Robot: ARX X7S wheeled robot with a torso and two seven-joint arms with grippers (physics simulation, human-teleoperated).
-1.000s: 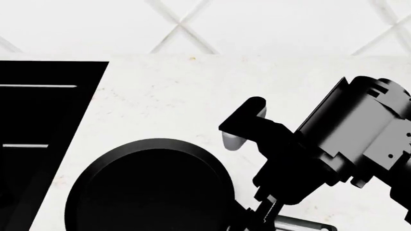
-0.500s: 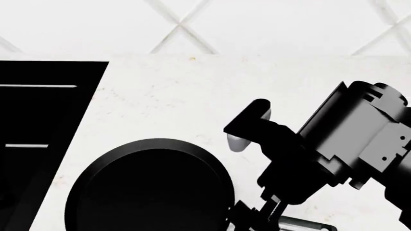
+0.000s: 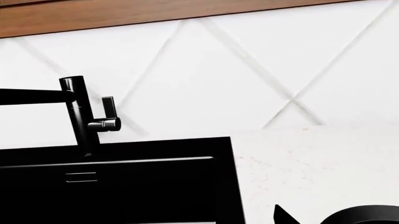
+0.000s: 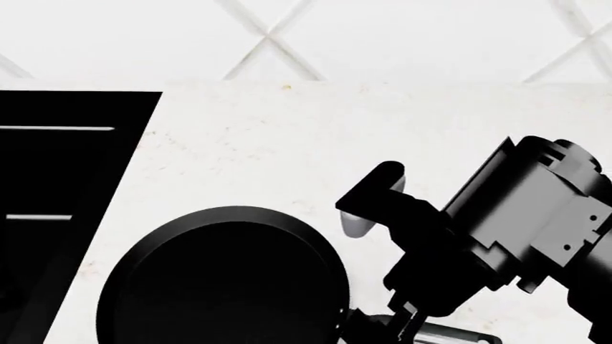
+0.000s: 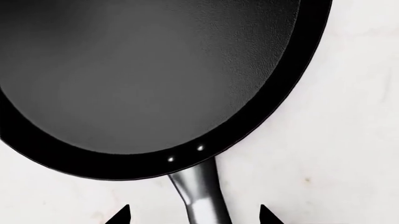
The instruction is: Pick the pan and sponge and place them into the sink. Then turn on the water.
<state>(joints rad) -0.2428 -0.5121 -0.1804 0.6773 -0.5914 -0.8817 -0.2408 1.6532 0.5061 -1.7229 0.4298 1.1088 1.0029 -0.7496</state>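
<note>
Since one second ago the right arm has sunk a little lower and slid slightly outward beside the pan; the pan itself has not moved.

The round, shallow black frying pan with a raised rim [image 4: 225, 279] lies flat on the pale speckled stone counter [image 4: 287, 143], a little apart from the large black rectangular sink [image 4: 57, 179]. Its short grey metal handle [image 5: 203, 196] points away from the sink, toward the robot.

In the right wrist view the right gripper [image 5: 190, 215] is released: its two dark fingertips [image 5: 119, 217] stand one on each side of the handle, with clear counter between each tip and the metal. Nothing is grasped yet.

Of the left gripper only one dark tip [image 3: 283, 217] shows, so I cannot tell whether it is spread or closed. Its camera looks at the tall black cylindrical faucet with a side lever [image 3: 81, 114], which stands behind the sink.

The small blue sponge is in none of the views.

I judge that the step in hand is the approach to pick the pan. The next move calls for lowering the gripper until the handle sits well between the fingers, closing firmly, then lifting the pan level and carrying it toward the sink.
</note>
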